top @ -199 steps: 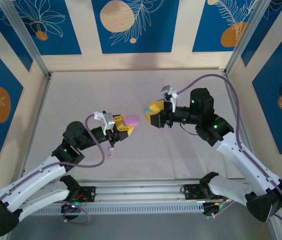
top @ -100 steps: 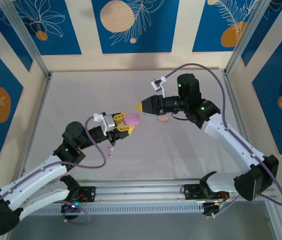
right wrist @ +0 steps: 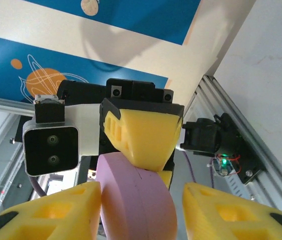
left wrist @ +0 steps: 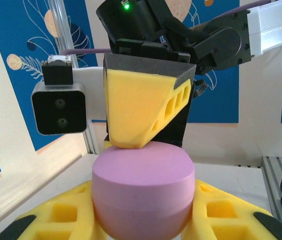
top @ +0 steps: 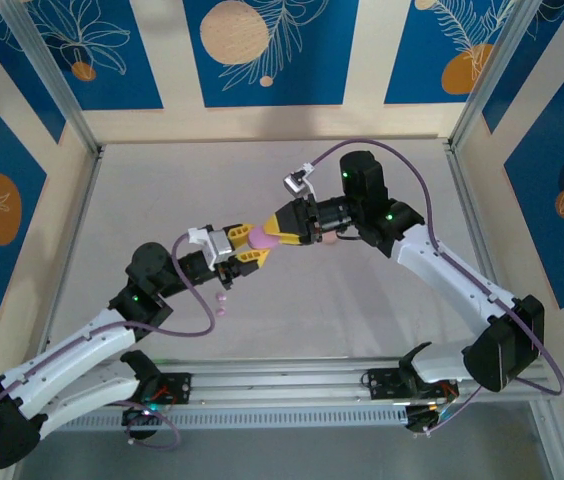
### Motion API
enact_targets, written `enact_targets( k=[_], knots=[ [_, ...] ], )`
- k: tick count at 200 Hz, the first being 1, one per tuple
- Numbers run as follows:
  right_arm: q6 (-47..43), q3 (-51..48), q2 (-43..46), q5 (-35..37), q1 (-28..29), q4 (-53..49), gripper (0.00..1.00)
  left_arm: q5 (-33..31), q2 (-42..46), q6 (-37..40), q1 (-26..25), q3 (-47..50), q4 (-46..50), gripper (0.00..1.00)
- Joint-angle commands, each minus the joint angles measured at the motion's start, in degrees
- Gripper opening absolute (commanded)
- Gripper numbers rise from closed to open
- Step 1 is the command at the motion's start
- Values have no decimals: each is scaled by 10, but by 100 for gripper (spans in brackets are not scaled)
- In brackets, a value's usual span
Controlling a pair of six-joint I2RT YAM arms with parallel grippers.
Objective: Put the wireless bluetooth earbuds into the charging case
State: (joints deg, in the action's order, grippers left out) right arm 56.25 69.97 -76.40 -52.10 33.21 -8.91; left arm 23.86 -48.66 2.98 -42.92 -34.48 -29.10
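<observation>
My left gripper (top: pixel 252 250) is shut on a lilac-pink charging case (top: pixel 264 240), held above the table's middle. In the left wrist view the closed case (left wrist: pixel 142 187) sits between my yellow fingers (left wrist: pixel 51 220), and a yellow finger of the other gripper (left wrist: pixel 141 112) rests on its top. My right gripper (top: pixel 282 230) stands open around the same case (right wrist: pixel 136 200): one finger (right wrist: pixel 66 210) touches it, the other (right wrist: pixel 231 210) stands apart. Two lilac-pink earbuds (top: pixel 222 304) lie on the table below the left gripper.
A peach rounded thing (top: pixel 330 238) lies on the table, partly hidden behind the right wrist. Aluminium frame posts (top: pixel 57 90) and patterned walls close in the grey table (top: pixel 162 190). The rail with both arm bases (top: pixel 282 385) runs along the near edge.
My right arm has swung left and forward, bringing its open jaws around the lilac case. The left arm has kept still with the case in its grip.
</observation>
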Motion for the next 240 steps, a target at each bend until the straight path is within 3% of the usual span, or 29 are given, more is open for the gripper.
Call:
enact_targets(
  k=[1, 28, 62, 173, 240],
  knots=[
    [13, -5, -7, -17, 3, 5, 36, 10, 2, 0, -5, -4, -27, 24],
    [24, -10, -3, -16, 3, 20, 19, 0, 0, -12, -4, -5, -20, 29],
    [83, -46, 14, -7, 3, 114, 13, -30, -5, -40, -5, -5, -15, 42],
    [172, -102, 28, 27, 0, 247, 12, -21, -19, -64, -4, -2, -24, 50],
    [163, -106, 26, 31, -2, 233, 13, -22, -18, -66, -5, -4, -32, 45]
  ],
)
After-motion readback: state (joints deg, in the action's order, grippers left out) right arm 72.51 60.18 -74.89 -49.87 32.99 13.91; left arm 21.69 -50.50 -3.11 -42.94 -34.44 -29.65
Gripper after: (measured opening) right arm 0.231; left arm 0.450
